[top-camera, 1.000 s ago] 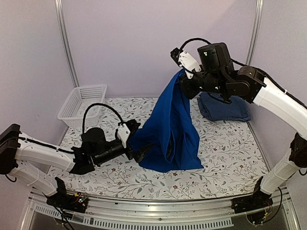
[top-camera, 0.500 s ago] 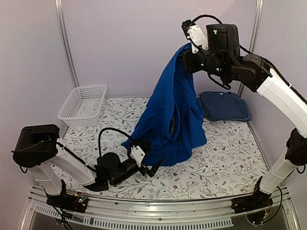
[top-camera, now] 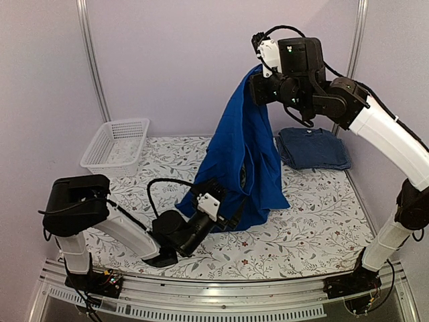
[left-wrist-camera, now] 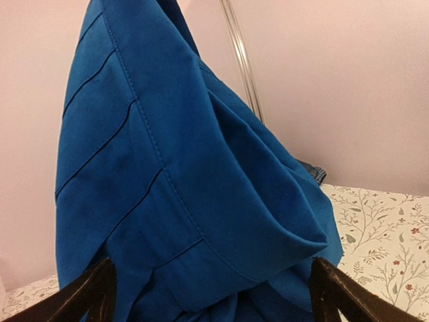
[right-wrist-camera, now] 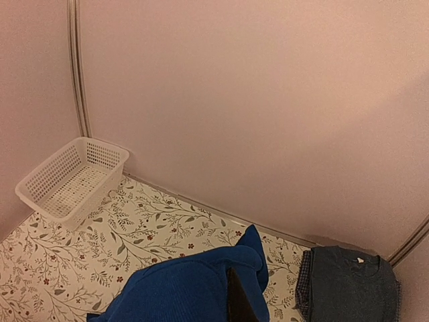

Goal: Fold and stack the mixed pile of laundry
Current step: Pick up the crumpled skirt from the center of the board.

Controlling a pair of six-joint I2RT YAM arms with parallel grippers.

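A bright royal-blue garment [top-camera: 241,161] hangs from my right gripper [top-camera: 258,79], which is shut on its top edge high above the back of the table; the lower folds rest on the cloth. In the right wrist view the garment [right-wrist-camera: 188,288] bunches around the dark finger [right-wrist-camera: 240,302]. My left gripper [top-camera: 229,216] is low at the garment's bottom hem, jaws wide open. In its wrist view the blue fabric [left-wrist-camera: 188,188] hangs between the fingertips [left-wrist-camera: 94,298], not pinched. A folded dark navy T-shirt [top-camera: 314,147] lies at the back right, on a checked shirt [right-wrist-camera: 303,290].
A white mesh basket [top-camera: 115,144] stands at the back left, also seen in the right wrist view as the basket [right-wrist-camera: 70,178]. The floral tablecloth [top-camera: 322,215] covers the table. Walls and metal posts [top-camera: 90,60] close in the back and sides.
My left arm moved slightly right toward the garment's hem. The right gripper lifted the garment higher and drifted slightly left.
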